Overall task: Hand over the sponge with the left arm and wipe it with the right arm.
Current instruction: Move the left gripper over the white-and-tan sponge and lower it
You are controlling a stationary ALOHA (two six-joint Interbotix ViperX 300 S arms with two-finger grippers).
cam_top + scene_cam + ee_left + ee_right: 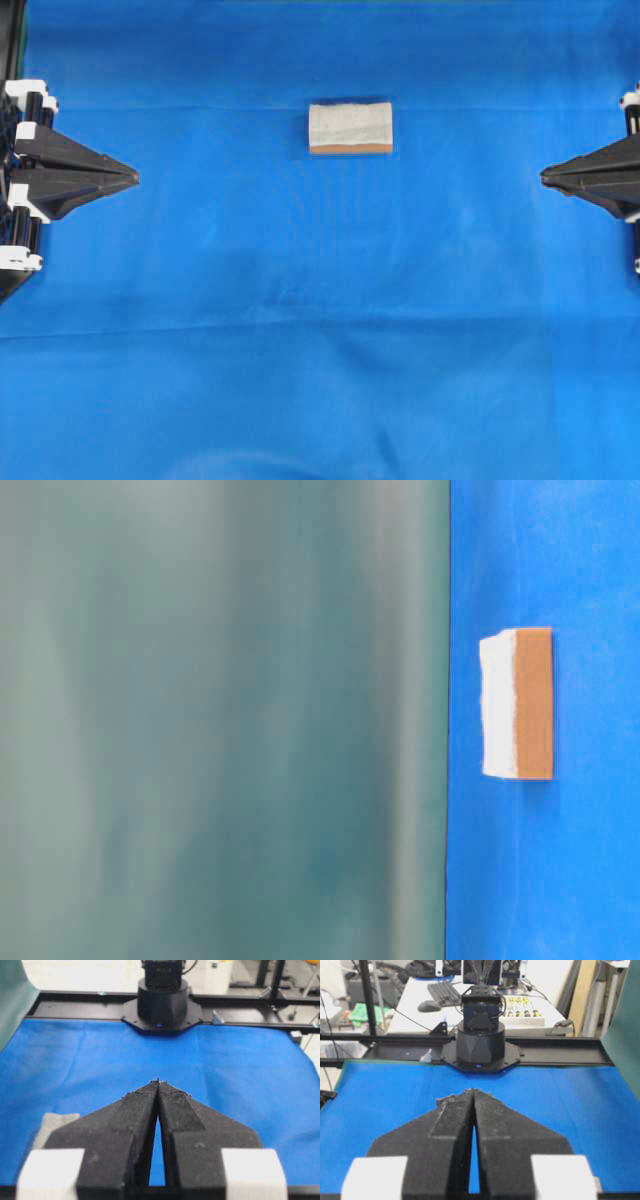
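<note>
Pale grey on top, orange-brown beneath: the sponge (350,128), flat on the blue cloth (320,330), toward the far middle, touched by nothing. Well apart on either side, the left gripper (130,177) and the right gripper (546,177), tips pressed together, pinching nothing, aimed at each other across the cloth. No step begun yet, by the look of it. Next, likely: spread the left tips, reach in to the sponge, close across its short sides, lift toward the right.
</note>
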